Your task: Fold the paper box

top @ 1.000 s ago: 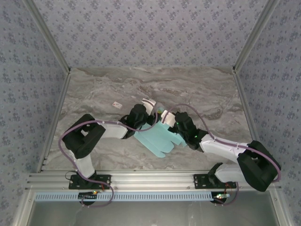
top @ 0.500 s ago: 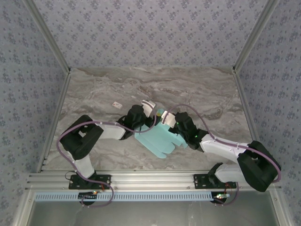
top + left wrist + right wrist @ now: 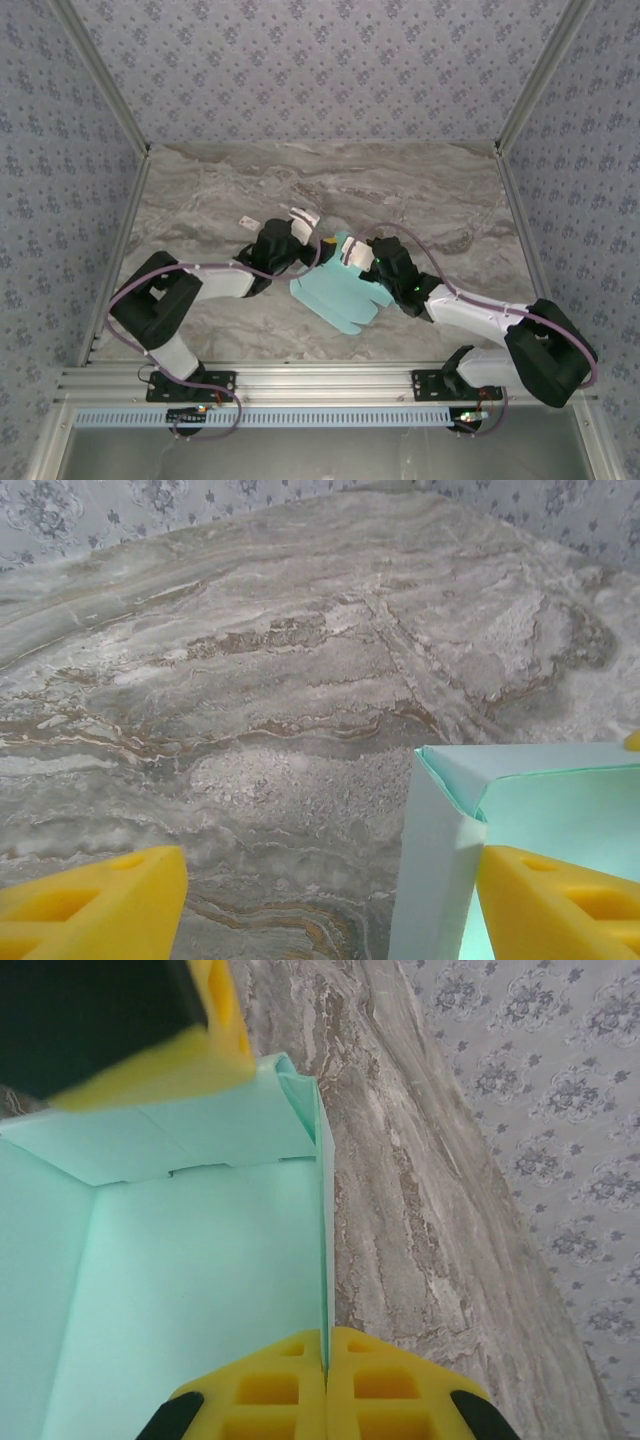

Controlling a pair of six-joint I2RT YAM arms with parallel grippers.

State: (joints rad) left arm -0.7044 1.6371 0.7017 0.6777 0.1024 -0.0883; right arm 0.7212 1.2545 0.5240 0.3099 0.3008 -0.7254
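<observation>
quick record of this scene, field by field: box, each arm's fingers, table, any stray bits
paper box: light blue, partly folded, a wall raised, flaps flat on the table
right fingers: shut, pinching the top edge of an upright wall
left fingers: open, either side of a raised corner, gripping nothing
table: grey marbled surface
white tag: lying flat, apart from the box, beyond the left arm

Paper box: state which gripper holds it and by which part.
The right gripper is shut on the paper box, pinching the edge of a raised side wall. The left gripper is open and holds nothing.
</observation>
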